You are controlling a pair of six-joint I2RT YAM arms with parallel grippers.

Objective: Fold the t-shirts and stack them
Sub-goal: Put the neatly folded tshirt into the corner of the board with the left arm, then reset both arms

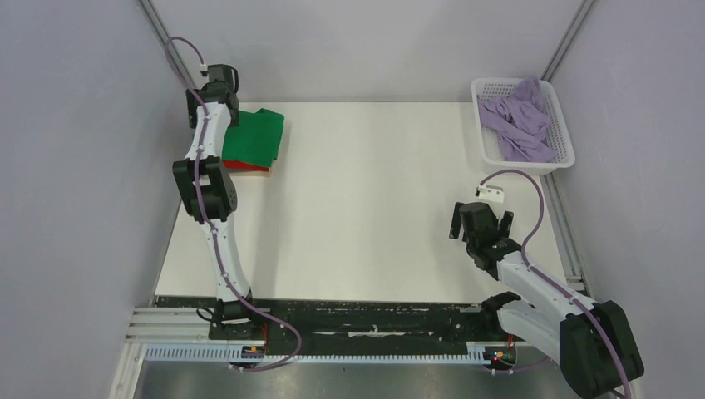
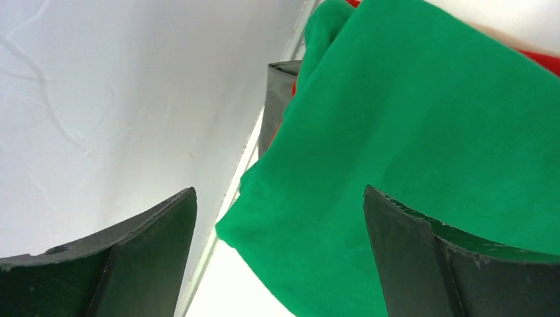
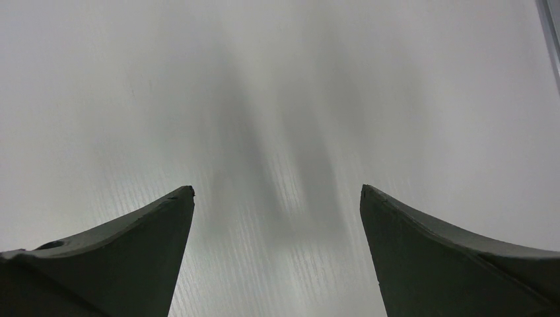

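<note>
Several folded t-shirts make the pile at 10 o'clock on the table [image 1: 366, 199]: the green t-shirt [image 1: 256, 137] on top, the red t-shirt [image 1: 245, 167] showing under its near edge. Over the pile's left edge hovers the left gripper [image 2: 277, 198], fingers wide, nothing held. At 4 o'clock the right gripper [image 1: 480, 218] hangs over bare table, fingers wide too, empty. The lavender t-shirts [image 1: 524, 120] lie crumpled in the basket [image 1: 485, 154] at 2 o'clock.

Judgement: pile looks set, and a lavender one comes next. The left arm should lift straight up, so no finger drags the green corner. The right should pinch one layer at a shoulder, not a bunch.

Edges: the pile sits tight to the left wall, with little room there. The table's centre is open for spreading and folding.
</note>
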